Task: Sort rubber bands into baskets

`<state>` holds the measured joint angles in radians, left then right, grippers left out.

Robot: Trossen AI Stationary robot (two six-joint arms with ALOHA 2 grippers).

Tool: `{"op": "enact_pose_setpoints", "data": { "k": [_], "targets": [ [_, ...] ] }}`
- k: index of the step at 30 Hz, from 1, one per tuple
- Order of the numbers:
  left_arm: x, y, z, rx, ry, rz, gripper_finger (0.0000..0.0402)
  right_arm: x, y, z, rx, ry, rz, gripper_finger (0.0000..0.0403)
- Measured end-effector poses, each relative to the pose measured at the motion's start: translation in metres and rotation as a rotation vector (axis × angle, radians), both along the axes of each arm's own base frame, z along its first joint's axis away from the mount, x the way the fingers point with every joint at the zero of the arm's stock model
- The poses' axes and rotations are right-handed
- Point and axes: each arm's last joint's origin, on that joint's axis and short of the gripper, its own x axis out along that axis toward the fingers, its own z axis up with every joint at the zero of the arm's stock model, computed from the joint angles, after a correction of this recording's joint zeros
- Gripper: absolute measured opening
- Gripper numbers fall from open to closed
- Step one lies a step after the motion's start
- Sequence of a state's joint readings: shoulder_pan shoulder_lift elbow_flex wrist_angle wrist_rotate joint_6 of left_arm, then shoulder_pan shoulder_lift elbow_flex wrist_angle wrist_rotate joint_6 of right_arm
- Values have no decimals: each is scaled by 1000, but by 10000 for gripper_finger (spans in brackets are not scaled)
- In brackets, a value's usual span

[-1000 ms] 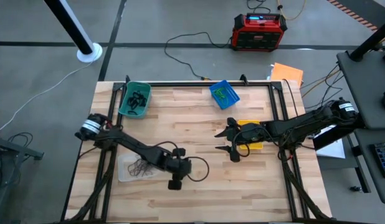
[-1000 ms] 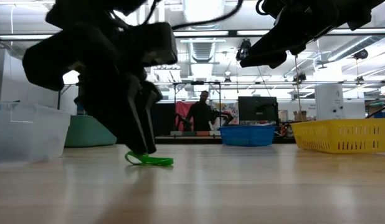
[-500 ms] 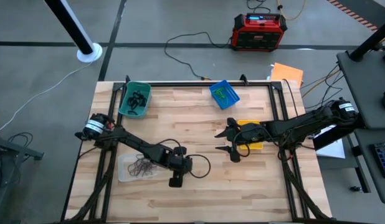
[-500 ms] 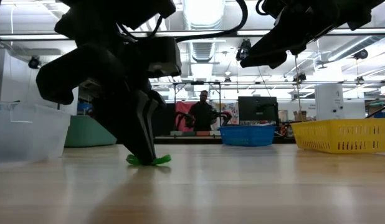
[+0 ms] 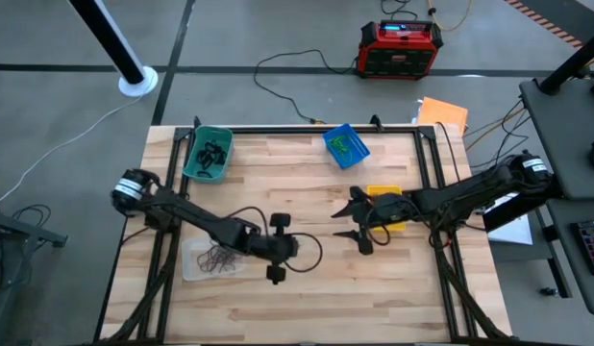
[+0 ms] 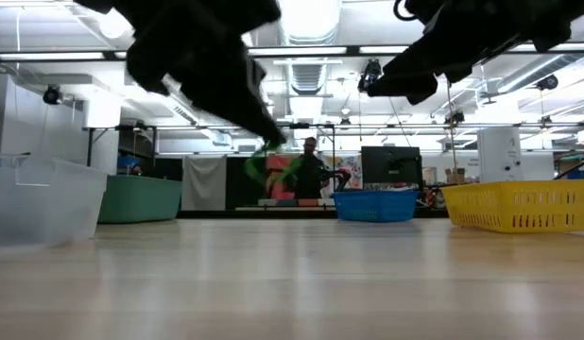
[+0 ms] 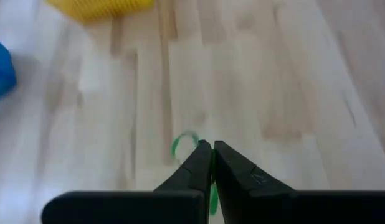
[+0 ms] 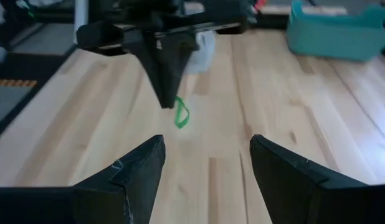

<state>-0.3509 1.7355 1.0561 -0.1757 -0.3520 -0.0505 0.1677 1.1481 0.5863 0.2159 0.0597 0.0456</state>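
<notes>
A bright green rubber band (image 8: 181, 116) hangs in the air from my left gripper (image 7: 211, 149), which is shut on it above the middle of the table (image 5: 289, 248). My right gripper (image 8: 208, 149) stands open a little to the right (image 5: 343, 221), facing the band with nothing between its fingers. The teal basket (image 5: 209, 154) with black bands rests flat at the far left. The blue basket (image 5: 345, 144) with green bands sits at the far middle. The clear basket (image 5: 212, 259) holds dark bands under my left arm. The yellow basket (image 5: 385, 207) lies under my right arm. My left gripper pinches the green rubber band (image 7: 180, 144) between its two fingertips (image 8: 169, 99). The fingers slant downward. The band hangs as a small loop below the fingertips (image 6: 273, 170), lifted clear of the table.
Bare wood (image 5: 393, 279) lies along the near side and between the baskets. A black frame rail (image 5: 278, 130) edges the table's far side. A person stands far off in the room behind the table (image 6: 311, 170).
My left gripper has shut on the green rubber band where it lay on the table, then risen with it. The band, flat on the wood a second ago, now hangs clear below the fingertips.
</notes>
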Motion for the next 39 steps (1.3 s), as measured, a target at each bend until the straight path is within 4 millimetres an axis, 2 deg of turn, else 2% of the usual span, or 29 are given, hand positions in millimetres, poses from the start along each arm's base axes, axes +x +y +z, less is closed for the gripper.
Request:
{"op": "enact_pose_setpoints", "data": {
  "k": [5,9,15,20,28,32,37,39],
  "targets": [
    [4,3,18,14,-120,-21,0,-3,8,-11,-26,-85,55,228],
    [7,9,32,6,-197,-17,0,5,13,-21,-49,-104,81,228],
    [9,13,36,2,-217,-18,0,36,18,-32,-103,-53,63,228],
    [9,14,36,2,-218,-16,0,59,19,-30,-161,-63,-24,228],
    [10,13,37,13,-231,-29,0,77,23,-36,-212,-44,6,224],
    [10,13,37,14,-228,-29,0,76,23,-35,-215,-37,10,178],
    [9,14,37,19,-223,-30,0,75,23,-35,-227,-33,16,45],
    [10,14,37,21,-229,-27,0,75,23,-35,-239,-32,21,21]
  ]
}}
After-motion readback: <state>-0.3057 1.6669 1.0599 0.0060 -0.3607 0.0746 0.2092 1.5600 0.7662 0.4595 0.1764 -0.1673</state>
